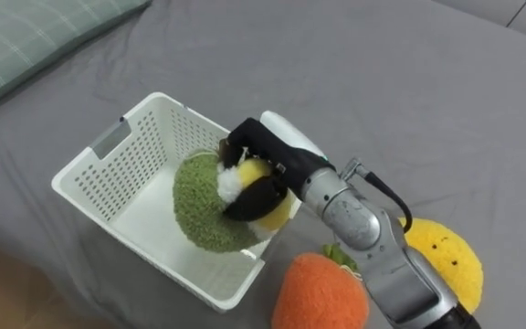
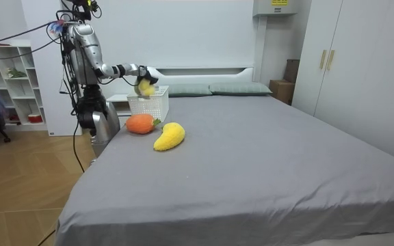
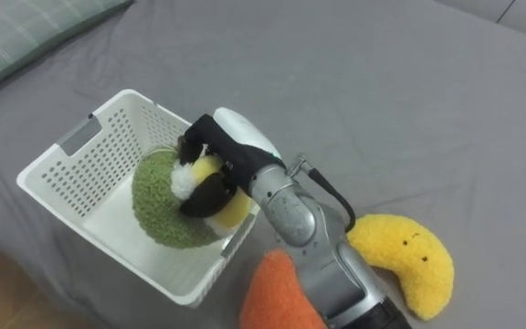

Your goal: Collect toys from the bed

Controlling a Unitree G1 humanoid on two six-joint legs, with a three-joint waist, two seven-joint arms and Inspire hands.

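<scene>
A white slatted basket [image 1: 99, 157] stands on the grey bed and is empty. My right hand [image 1: 265, 144] reaches in from the lower right. It is shut on a green, white and yellow plush toy [image 1: 265, 199], held over the basket's near right corner. An orange plush [image 1: 322, 292] lies just right of the basket, and a yellow plush [image 1: 447, 258] lies further right. In the room view I stand at the bedside by the basket [image 2: 149, 106], arm stretched over it.
A green checked pillow [image 1: 26, 37] lies at the far left behind the basket. Open grey bedding [image 1: 409, 91] stretches beyond and to the right. In the room view, white shelves [image 2: 9, 82] stand behind me and a wardrobe [image 2: 361, 68] is across the bed.
</scene>
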